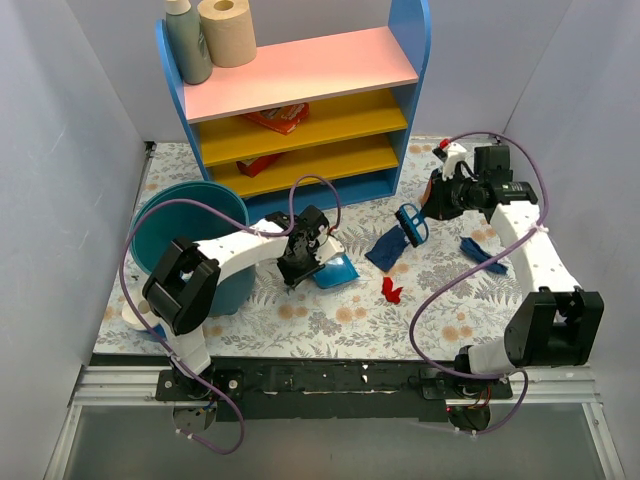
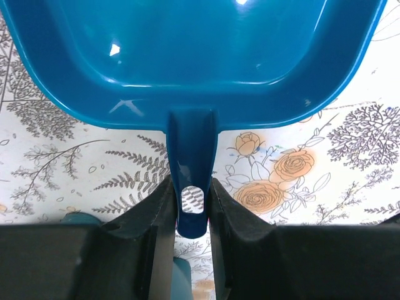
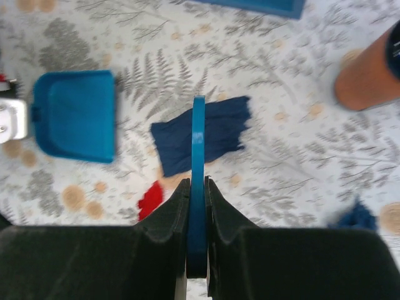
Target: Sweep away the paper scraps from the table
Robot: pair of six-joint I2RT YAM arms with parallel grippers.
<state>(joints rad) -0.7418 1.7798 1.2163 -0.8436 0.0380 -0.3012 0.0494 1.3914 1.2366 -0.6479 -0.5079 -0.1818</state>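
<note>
I see left fingers [image 2: 156, 215] closed on the dustpan [image 2: 200, 56] handle. Right fingers [image 3: 170, 215] are clamped on the brush [image 3: 198, 156] handle, near a dark blue paper scrap [image 3: 225, 122] on the bench [image 3: 281, 187].

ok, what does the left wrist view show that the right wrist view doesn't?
Left wrist only: the left gripper closed on the dustpan handle, seen close up, and the hole near the handle's end.
Right wrist only: the right gripper clamped on the brush, a dark blue scrap below it, a red scrap beside that, a second dark blue scrap at far right, and the shelf unit's base at the top.
Both: the dustpan, seen whole from the right wrist, and the fern-print table.
</note>
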